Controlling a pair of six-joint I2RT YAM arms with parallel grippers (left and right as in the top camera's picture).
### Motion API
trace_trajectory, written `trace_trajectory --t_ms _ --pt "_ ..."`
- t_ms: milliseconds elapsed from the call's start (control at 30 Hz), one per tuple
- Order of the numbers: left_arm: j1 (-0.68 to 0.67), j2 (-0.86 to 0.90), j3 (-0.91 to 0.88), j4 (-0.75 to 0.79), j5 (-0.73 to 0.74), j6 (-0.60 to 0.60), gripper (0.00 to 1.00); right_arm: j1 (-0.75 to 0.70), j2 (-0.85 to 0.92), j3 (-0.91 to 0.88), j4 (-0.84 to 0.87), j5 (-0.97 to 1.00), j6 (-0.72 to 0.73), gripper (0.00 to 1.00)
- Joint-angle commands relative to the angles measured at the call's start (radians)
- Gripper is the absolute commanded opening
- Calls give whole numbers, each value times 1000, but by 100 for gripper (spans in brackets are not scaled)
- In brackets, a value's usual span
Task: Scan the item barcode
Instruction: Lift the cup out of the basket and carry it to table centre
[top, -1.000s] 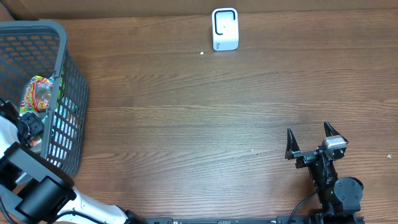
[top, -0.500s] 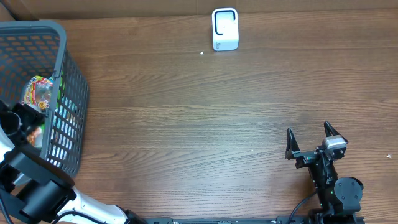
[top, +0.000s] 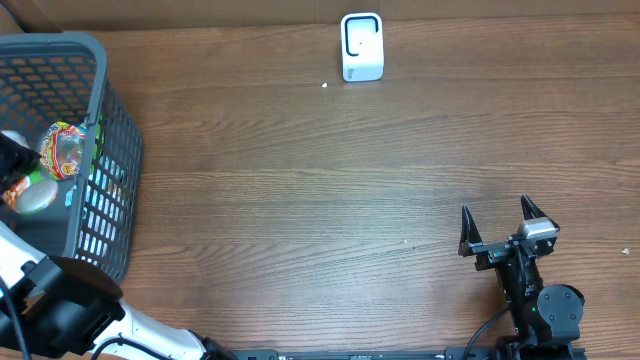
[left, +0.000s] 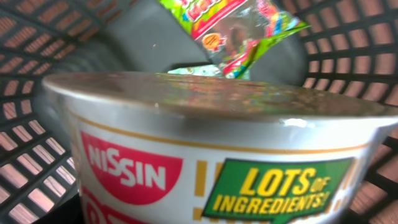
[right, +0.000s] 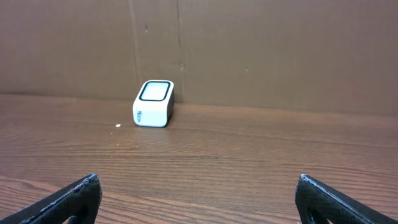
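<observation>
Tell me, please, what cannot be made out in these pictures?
Barcode: the left wrist view shows only the front label of the noodle cup, and the bottom edge cuts off its lower part.
Left gripper: the cup hides its fingers in the wrist view, and the overhead's left edge crops it, so the grip is unclear.
Snack packet: the top edge crops it in the left wrist view, and its print is blurred.

The overhead camera looks straight down on the table (top: 300, 200). The left wrist camera sits inside the basket (left: 37, 37), close against the noodle cup (left: 205, 168). The right wrist camera faces level across the table, sharing the scanner (right: 153, 103) with overhead
</observation>
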Motion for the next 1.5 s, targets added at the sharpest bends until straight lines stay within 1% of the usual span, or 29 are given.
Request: trace_trajectory --t_ms 0,200,267,333,500,633,700,767,867,933,1067,1200,1300,1467 --pt "-40 -15 129 -52 7 -14 55 -6 -8 -10 4 5 3 100" --pt "-141 -18 355 -156 -27 -14 56 -6 -8 -10 4 6 3 100" --pt "-193 -32 416 -156 -21 -14 57 -6 -8 -10 4 5 3 100" --pt "-249 -53 442 -156 -19 -14 58 -6 -8 -10 4 5 3 100" --pt "-473 -88 449 -156 -19 -14 59 -6 -8 -10 4 5 3 100" --pt "-644 -87 409 -156 -68 -25 59 -6 -8 -10 4 5 3 100" --pt "-724 -87 359 -156 -69 -53 59 -6 -8 -10 4 5 3 100" --pt "-810 -87 267 -156 -69 -95 59 -6 -8 -10 4 5 3 100" --pt "-906 -87 104 -153 -80 -160 60 -7 -8 -10 4 5 3 100" --pt "-953 -87 -11 -124 -100 -194 60 -7 -8 -10 4 5 3 100" --pt "-1026 -87 -240 25 -101 -246 60 -7 -8 -10 4 6 3 100" --pt "-1083 -87 -463 253 -123 -309 60 -6 -8 -10 4 5 3 100" --pt "-1094 -87 -579 370 -148 -336 60 -6 -8 -10 4 5 3 100" --pt "-1096 -87 -777 524 -151 -359 60 -6 -8 -10 4 5 3 100"
